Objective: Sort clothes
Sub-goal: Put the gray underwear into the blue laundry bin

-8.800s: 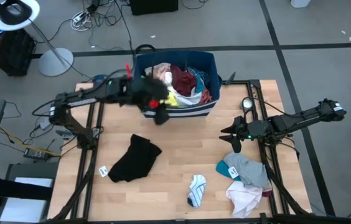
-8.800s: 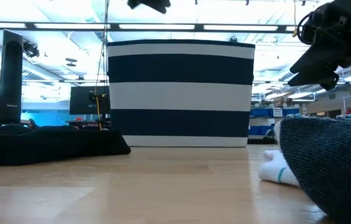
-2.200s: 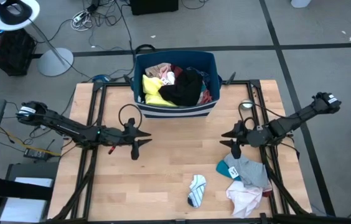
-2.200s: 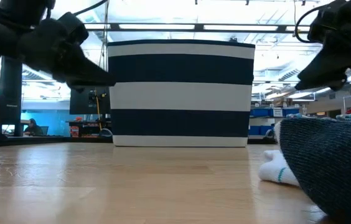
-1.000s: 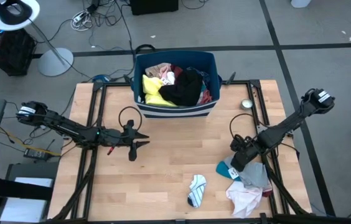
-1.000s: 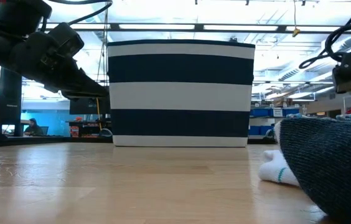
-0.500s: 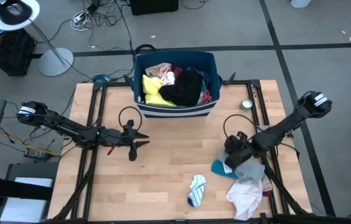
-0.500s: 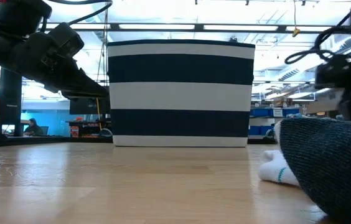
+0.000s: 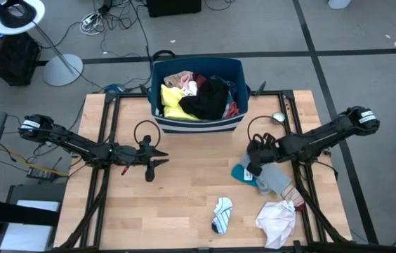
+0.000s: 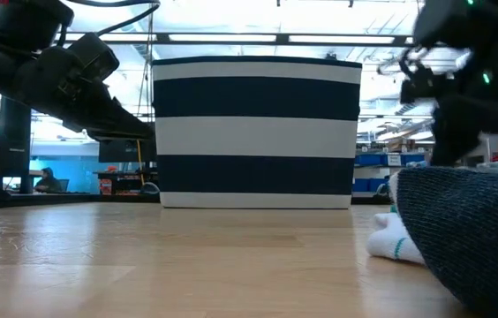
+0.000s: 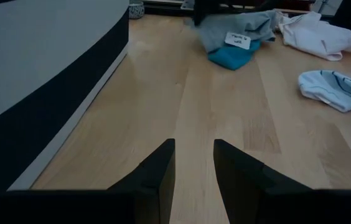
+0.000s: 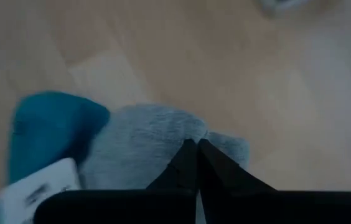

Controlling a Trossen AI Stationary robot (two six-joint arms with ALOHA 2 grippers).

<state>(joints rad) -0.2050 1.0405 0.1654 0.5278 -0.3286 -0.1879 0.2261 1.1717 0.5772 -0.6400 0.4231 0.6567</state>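
The clothes are split between the table and a navy-and-white striped bin (image 9: 239, 67) at the far edge, which holds yellow, black, maroon and pale garments. A grey garment (image 9: 276, 180) lies at the table's right with a teal sock (image 9: 240, 172) against its left edge. My right gripper (image 9: 254, 161) is shut on the grey garment (image 12: 138, 152). A white-pink garment (image 9: 276, 215) and a striped sock (image 9: 220, 213) lie nearer the front edge. My left gripper (image 9: 159, 159) waits open above bare wood, left of centre. My right gripper pinches a raised fold of the grey garment (image 12: 185, 138) at its far-left end, between the tips of its two shut fingers. The fingers slant down from the table's right. The rest of the garment trails on the table behind them.
A white tag (image 12: 42, 186) sits by the teal sock. A small round tin (image 9: 277, 117) stands at the far right. Bare wood (image 9: 198, 169) stretches between the two arms, in front of the bin. The arms' frame rails run along both sides.
My right gripper has gone from the pile toward the table's left and far edge. The grey garment and the teal sock have slid along with it. The white-pink garment has stayed and now lies apart from them.
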